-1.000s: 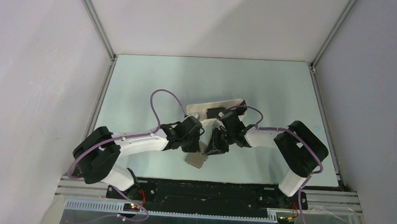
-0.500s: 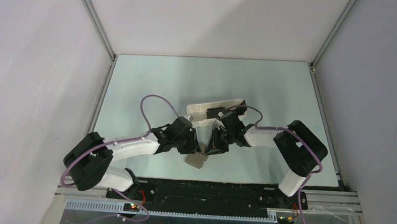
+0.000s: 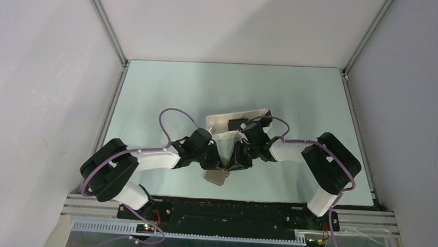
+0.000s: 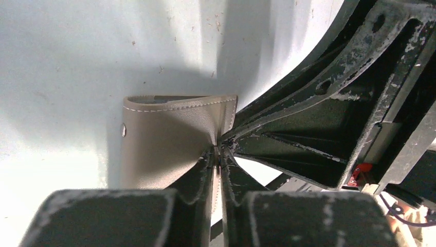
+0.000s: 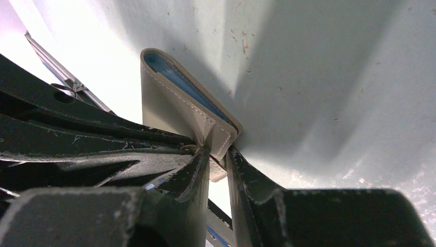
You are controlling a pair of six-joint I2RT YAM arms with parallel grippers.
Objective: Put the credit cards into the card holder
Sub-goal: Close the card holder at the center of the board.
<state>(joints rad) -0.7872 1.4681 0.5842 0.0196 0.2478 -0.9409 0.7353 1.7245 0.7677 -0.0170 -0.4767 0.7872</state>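
The grey-brown card holder (image 3: pixel 218 176) sits near the table's front edge, between both arms. My left gripper (image 4: pixel 219 154) is shut on a thin flap at the corner of the card holder (image 4: pixel 164 139). My right gripper (image 5: pixel 218 153) is shut on the same edge of the card holder (image 5: pixel 172 110), whose light blue inner lining (image 5: pixel 175 77) shows along the top. In the top view the left gripper (image 3: pixel 214 166) and right gripper (image 3: pixel 232 165) meet over it. A dark credit card (image 3: pixel 238 124) lies in the white tray, partly hidden by the right arm.
The long white tray (image 3: pixel 219 122) stands just behind the two wrists. The right gripper's black fingers (image 4: pixel 308 139) fill the right of the left wrist view. Frame rails run along both table sides.
The left arm drew back to the left, then swung its elbow in again, and its wrist now sits lower left on the card holder. The right arm and card holder stayed put.
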